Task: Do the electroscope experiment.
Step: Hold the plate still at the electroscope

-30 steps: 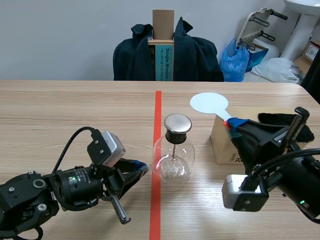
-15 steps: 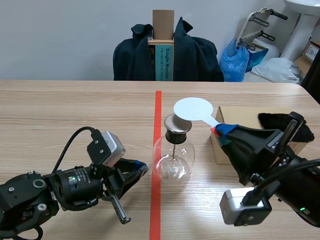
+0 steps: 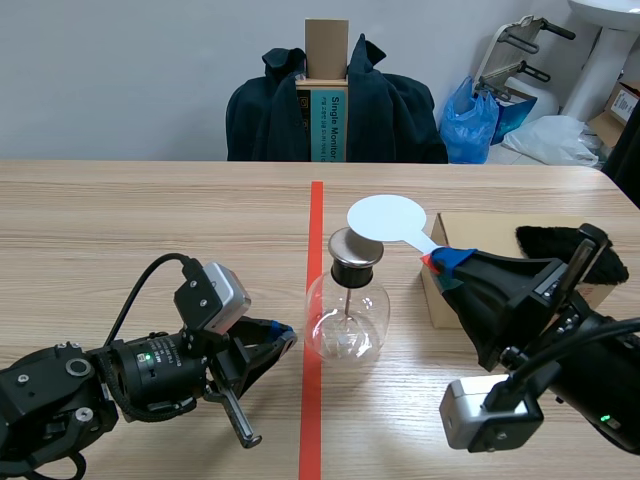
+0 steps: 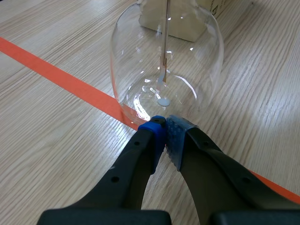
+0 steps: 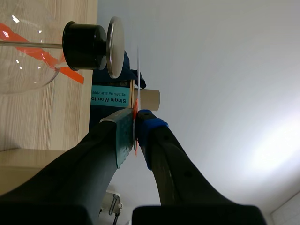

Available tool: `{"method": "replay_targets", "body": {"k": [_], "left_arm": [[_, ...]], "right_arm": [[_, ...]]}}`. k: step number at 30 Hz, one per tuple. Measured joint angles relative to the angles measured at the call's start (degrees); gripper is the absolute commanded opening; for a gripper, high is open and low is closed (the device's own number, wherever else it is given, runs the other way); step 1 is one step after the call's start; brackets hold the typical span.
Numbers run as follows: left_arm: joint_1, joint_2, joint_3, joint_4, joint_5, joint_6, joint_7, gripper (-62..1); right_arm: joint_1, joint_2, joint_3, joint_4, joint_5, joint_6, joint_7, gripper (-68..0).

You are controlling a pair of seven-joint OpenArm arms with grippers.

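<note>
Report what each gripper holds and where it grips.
Right gripper pinches the white disc paddle by its handle end. Left gripper, shut, holds nothing.

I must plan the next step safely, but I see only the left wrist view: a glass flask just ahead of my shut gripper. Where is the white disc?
Observer: The right gripper is shut on the handle of the white disc, and holds it over the metal cap of the flask.
Operator: Does the disc touch the cap?
Observer: No. The right wrist view shows a narrow gap between them.
Operator: Is anything else near the right arm?
Observer: Yes, a black furry cloth lies on the cardboard box beside the flask.
</note>
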Motion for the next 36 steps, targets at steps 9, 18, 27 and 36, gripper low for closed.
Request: {"method": "replay_targets", "body": {"k": [9, 18, 27, 36], "left_arm": [[0.00, 0.00, 0.00, 0.00, 0.00, 0.00, 0.00, -59.4], [0.00, 0.00, 0.00, 0.00, 0.00, 0.00, 0.00, -59.4], [0.00, 0.00, 0.00, 0.00, 0.00, 0.00, 0.00, -59.4], [0.00, 0.00, 0.00, 0.00, 0.00, 0.00, 0.00, -59.4]], "right_arm": [[0.00, 0.00, 0.00, 0.00, 0.00, 0.00, 0.00, -66.7], [0.00, 0.00, 0.00, 0.00, 0.00, 0.00, 0.00, -66.7], [0.00, 0.00, 0.00, 0.00, 0.00, 0.00, -0.02, -66.7], [0.00, 0.00, 0.00, 0.00, -0.02, 0.02, -3.63, -66.7]]}}
